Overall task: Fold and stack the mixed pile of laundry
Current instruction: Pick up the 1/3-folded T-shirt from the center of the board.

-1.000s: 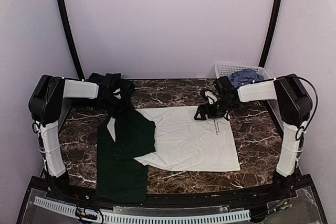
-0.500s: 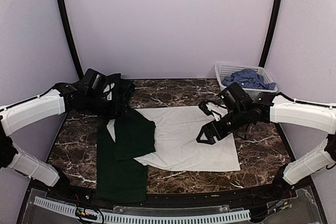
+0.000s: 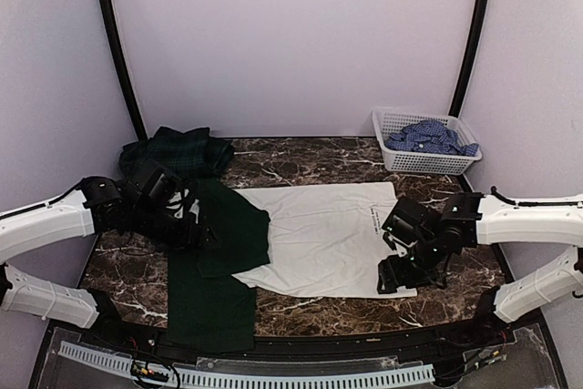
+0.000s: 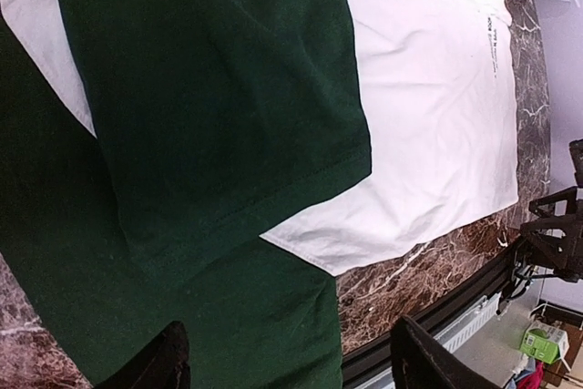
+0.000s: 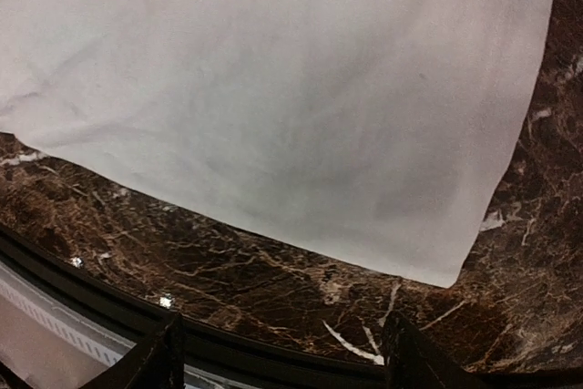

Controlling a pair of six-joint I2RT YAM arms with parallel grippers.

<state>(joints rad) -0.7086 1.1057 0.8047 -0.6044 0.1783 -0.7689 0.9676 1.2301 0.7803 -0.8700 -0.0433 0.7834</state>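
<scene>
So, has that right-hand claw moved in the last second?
Yes. The right gripper has pulled away from the white basket toward the near edge of the table, over the white garment.

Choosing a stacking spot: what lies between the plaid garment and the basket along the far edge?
Only bare marble tabletop; the top view shows nothing lying between the plaid garment and the basket.

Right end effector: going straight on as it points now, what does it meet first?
Likely the brown marble tabletop, just off the near hem of the spread white garment. The right end effector, jaws open, points down at that strip. Depth unclear; it could clip the hem.
</scene>
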